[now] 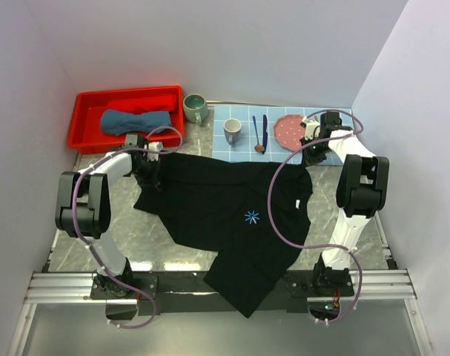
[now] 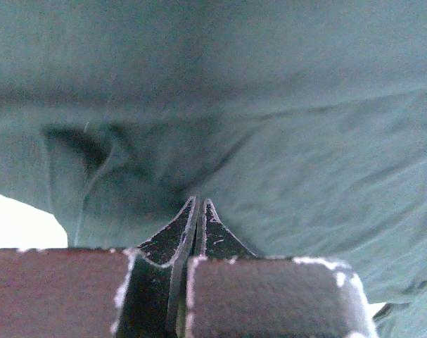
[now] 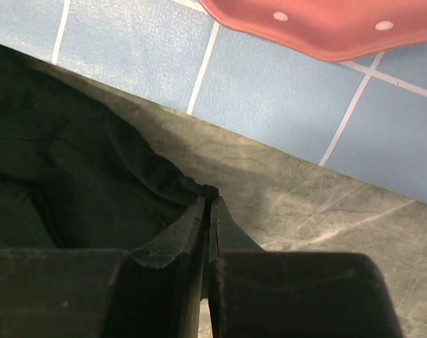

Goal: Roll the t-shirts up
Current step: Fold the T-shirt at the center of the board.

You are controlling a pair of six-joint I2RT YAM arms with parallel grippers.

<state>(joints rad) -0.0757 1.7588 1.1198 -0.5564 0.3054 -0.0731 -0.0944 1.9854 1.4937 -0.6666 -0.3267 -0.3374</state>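
1. The black t-shirt (image 1: 210,200) lies spread face up across the middle of the bench (image 1: 154,237). Its light-blue starburst logo (image 1: 251,217) shows, and one end hangs over the near edge between the two arm bases.
2. The left gripper (image 1: 149,169) is down at the shirt's far-left part, towards the bench's left edge. In the left wrist view its jaws are pressed together (image 2: 199,204), with a fold of the cloth (image 2: 304,176) gathered at the tips, so it is pinching the black t-shirt.
3. The right gripper (image 1: 312,153) sits at the shirt's far-right corner. In the right wrist view the jaws are closed (image 3: 207,191) on the bunched edge of the cloth (image 3: 72,176), just above the bare grey bench (image 3: 304,204).
4. The slate-blue rolled t-shirt (image 1: 136,121) lies inside the red bin (image 1: 87,111) at the far-left corner of the bench, well apart from both grippers.
5. A blue-checked placemat (image 1: 243,148) lies along the far edge, right of the bin. On it are a pale mug (image 1: 232,131), a spoon (image 1: 256,135), a knife (image 1: 265,130) and a pink dotted plate (image 1: 289,130).
6. A green mug (image 1: 195,108) stands between the bin and the placemat.
7. The right gripper is just beside the plate (image 3: 319,28) and the placemat's near edge (image 3: 269,91).
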